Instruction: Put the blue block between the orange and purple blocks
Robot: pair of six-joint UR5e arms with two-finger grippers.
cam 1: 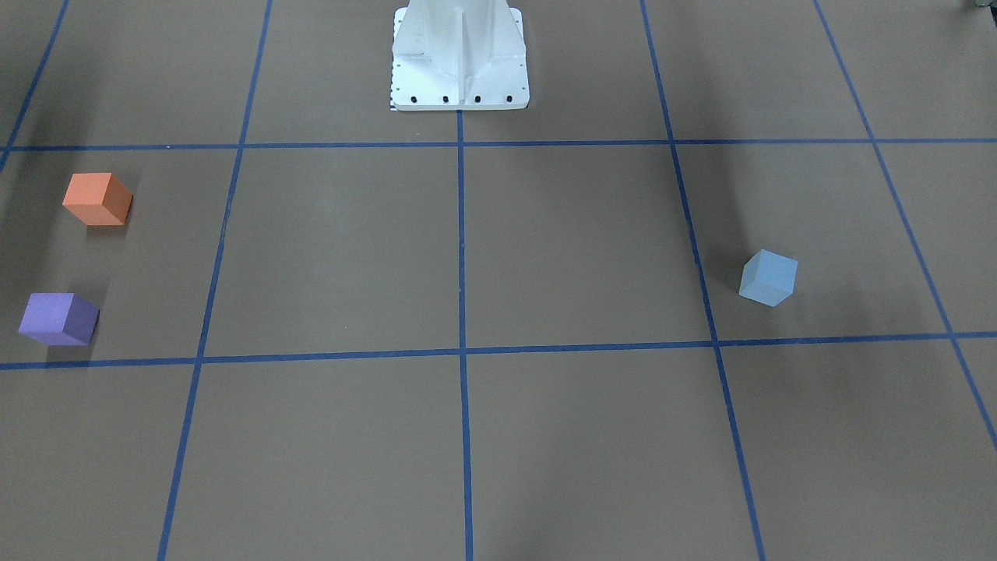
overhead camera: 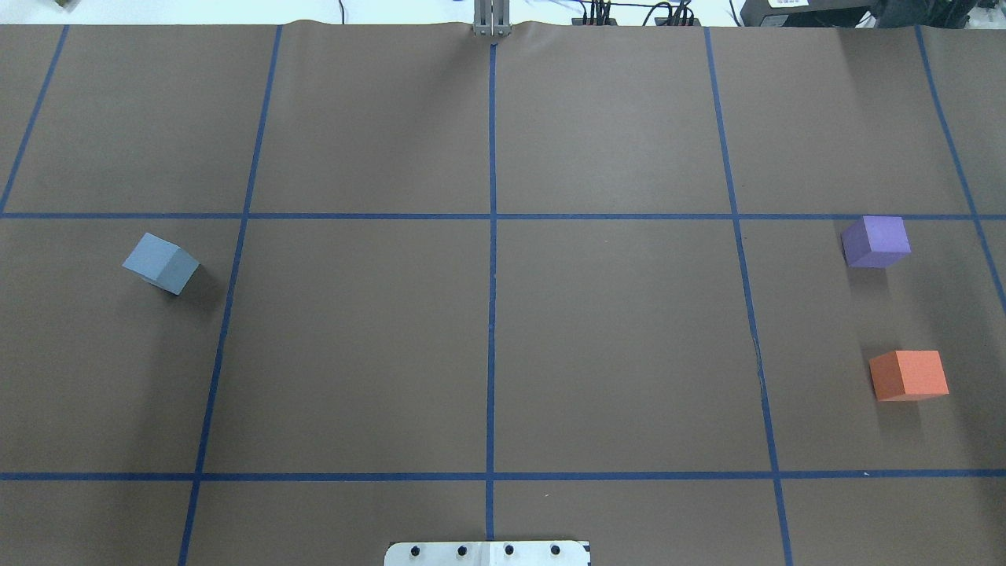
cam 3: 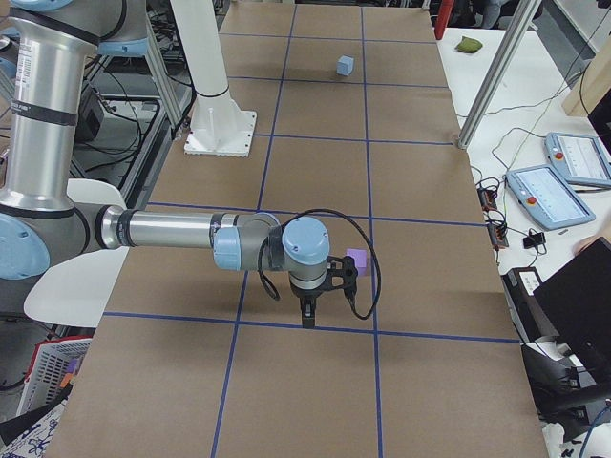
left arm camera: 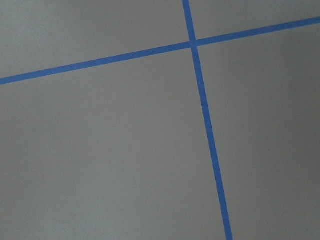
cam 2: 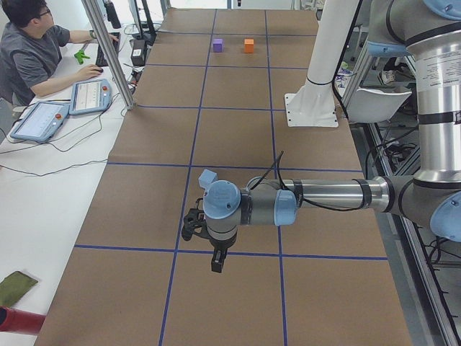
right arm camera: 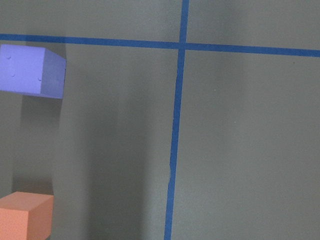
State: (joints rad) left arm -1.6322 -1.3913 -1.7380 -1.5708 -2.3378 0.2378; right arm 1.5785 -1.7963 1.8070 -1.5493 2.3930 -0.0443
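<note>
Blue block (overhead camera: 161, 263), a cube, edges askew to the grid tape (overhead camera: 492, 314)

Soft, even light falls from above on my counter (overhead camera: 361, 346), whose brown paper looks matte. The blue block (overhead camera: 161, 263), purple block (overhead camera: 876, 241) and orange block (overhead camera: 909, 375) each throw a short, fuzzy shadow. Both my wrist views look greyer and dimmer, and the right one carries broad, faint upright bands of shade. The wide views are sharp.
</note>
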